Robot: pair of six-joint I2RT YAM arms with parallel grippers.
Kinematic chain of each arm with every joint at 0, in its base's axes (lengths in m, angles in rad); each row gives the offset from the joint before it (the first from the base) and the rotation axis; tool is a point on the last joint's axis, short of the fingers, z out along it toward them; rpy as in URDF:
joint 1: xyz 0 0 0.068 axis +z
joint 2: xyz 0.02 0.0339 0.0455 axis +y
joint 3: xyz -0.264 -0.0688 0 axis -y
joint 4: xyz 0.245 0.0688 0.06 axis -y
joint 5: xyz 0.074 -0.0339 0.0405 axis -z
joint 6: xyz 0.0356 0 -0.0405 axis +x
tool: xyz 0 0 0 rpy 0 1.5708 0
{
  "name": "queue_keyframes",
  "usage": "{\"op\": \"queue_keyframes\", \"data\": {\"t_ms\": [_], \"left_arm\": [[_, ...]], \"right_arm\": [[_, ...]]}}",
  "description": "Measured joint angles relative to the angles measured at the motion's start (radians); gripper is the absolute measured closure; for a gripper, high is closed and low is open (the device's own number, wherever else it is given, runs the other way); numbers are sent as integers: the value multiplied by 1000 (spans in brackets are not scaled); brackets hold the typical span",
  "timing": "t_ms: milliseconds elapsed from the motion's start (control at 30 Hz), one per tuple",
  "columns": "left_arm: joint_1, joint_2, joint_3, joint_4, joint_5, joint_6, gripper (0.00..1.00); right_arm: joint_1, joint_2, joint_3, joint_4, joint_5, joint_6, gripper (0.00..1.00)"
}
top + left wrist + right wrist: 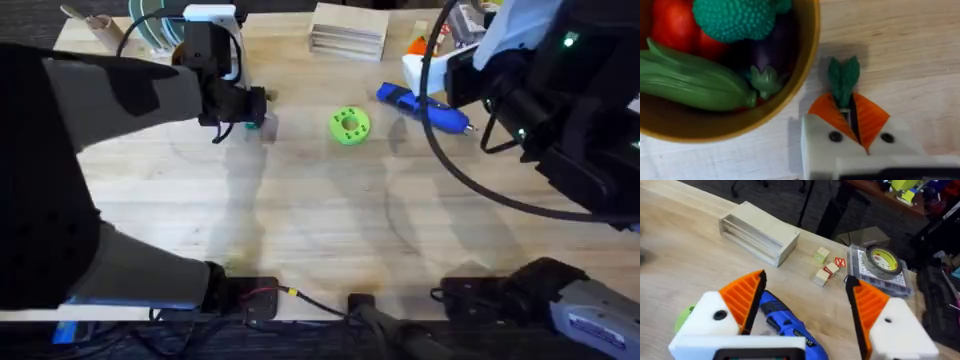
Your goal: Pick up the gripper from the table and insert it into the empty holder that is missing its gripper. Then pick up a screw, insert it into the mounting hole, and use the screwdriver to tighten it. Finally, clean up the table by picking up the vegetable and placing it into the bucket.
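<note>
Left fingers (856, 117): my pads pinch the vegetable (843, 80), just beside the bucket (807, 65).
Right fingers (807, 302): spread wide, screwdriver (785, 322) between them on the bench (685, 260).

Left gripper (854, 120): white blocky finger bases, orange ribbed pads, 2 dark round screw holes.
Right gripper (807, 300): matching white bases, orange ribbed wedge-shaped pads.
Arms: black links, black cables, green indicator lights.
</note>
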Motion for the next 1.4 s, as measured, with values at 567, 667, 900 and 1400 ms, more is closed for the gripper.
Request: {"op": "queue_keyframes", "data": {"t_ms": [567,667,900,1400], "left_arm": [[-84,-213,0,-65,1,0,981],[-86,-306,0,-41,-10,0,981],[11,-434,0,90,-103,0,981],[201,-256,0,261,-127,-84,981]], "right_arm": [[0,0,0,6,0,0,8],[0,0,0,6,0,0,8],[0,0,0,6,0,0,8],[0,0,0,-11,0,0,8]]}}
